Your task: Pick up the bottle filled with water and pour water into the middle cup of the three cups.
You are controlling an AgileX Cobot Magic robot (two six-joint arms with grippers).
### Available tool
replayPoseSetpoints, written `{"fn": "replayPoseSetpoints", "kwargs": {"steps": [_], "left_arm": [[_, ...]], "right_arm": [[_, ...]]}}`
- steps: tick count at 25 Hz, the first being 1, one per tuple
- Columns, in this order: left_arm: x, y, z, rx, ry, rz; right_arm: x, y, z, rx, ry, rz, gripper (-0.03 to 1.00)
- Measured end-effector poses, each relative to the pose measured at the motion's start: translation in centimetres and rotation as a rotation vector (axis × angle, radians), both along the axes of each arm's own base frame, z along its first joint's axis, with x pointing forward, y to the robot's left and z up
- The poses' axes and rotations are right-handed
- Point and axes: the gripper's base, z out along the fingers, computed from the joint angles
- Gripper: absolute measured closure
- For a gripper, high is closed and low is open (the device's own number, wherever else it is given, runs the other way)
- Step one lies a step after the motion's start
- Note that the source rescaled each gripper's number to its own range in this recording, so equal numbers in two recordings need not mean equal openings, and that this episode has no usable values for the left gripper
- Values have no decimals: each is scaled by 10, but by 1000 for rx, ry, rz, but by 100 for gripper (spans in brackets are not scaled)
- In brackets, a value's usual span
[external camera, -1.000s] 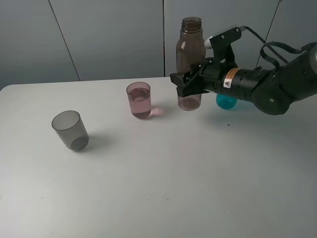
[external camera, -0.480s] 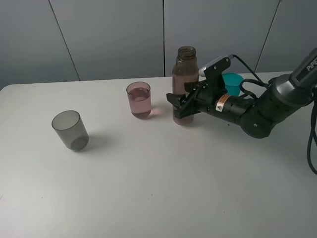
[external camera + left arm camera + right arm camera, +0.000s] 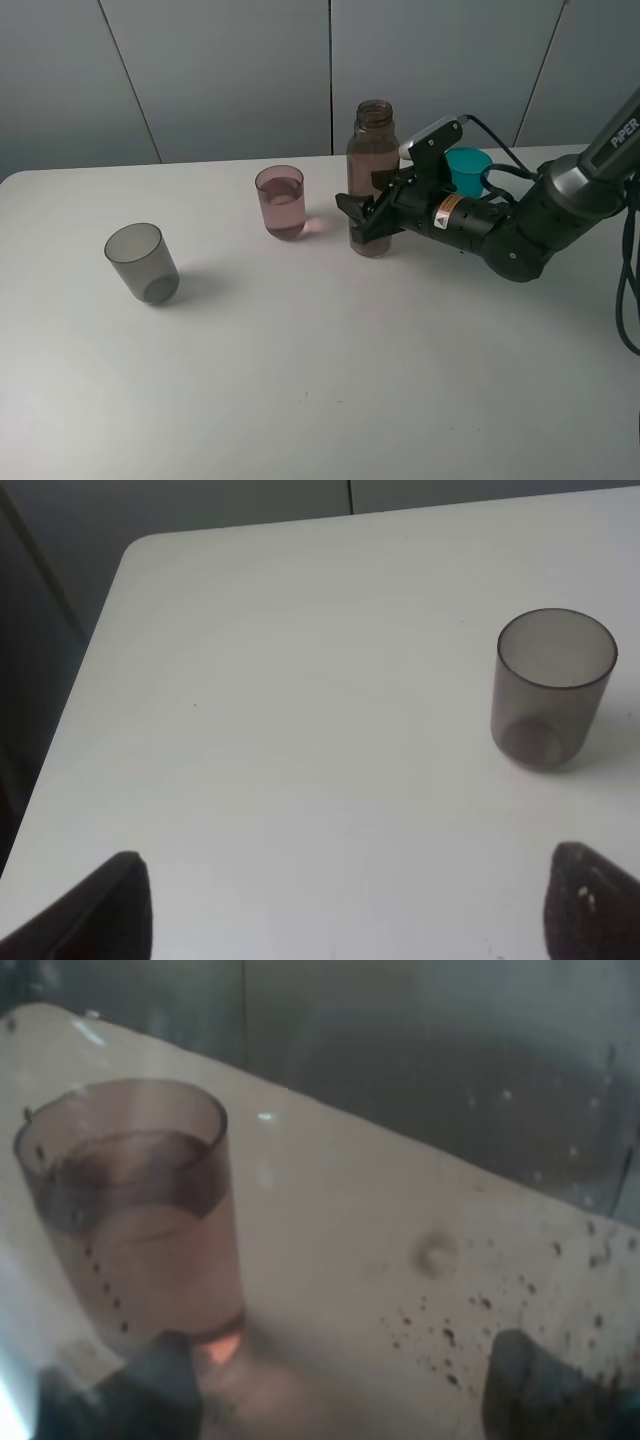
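The bottle (image 3: 371, 170) is brownish, uncapped and upright, with its base down on the white table (image 3: 330, 380) just right of the middle cup. My right gripper (image 3: 364, 216) is shut on the bottle's lower half. The pink middle cup (image 3: 281, 202) holds water; in the right wrist view the same cup (image 3: 135, 1215) shows blurred through the bottle's wall. The smoky grey cup (image 3: 142, 262) stands far left, and the teal cup (image 3: 468, 170) is behind my right arm. My left gripper (image 3: 350, 910) is open, with the grey cup (image 3: 553, 688) ahead of it and off to one side.
Grey wall panels (image 3: 220, 70) rise behind the table's far edge. The table's left edge (image 3: 90, 680) and rounded corner show in the left wrist view. The right arm's black cable (image 3: 630, 260) hangs at the right side.
The right gripper has carried the bottle down and slightly left, from lifted above the table to standing on it. The teal cup now shows behind the arm. The cups have not moved.
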Motion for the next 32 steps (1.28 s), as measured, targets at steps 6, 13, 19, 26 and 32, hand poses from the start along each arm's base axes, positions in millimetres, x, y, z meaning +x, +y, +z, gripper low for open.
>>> {"fn": "replayPoseSetpoints", "kwargs": {"steps": [6, 13, 19, 26, 32], "left_arm": [[0, 0, 0, 0, 0, 0], [0, 0, 0, 0, 0, 0], [0, 0, 0, 0, 0, 0], [0, 0, 0, 0, 0, 0], [0, 0, 0, 0, 0, 0]], "right_arm": [[0, 0, -1, -4, 4, -1, 95], [0, 0, -1, -6, 5, 1, 95], [-1, 1, -1, -10, 2, 20, 63], [-16, -7, 6, -42, -3, 3, 9], [-39, -19, 16, -109, 17, -18, 3]]}}
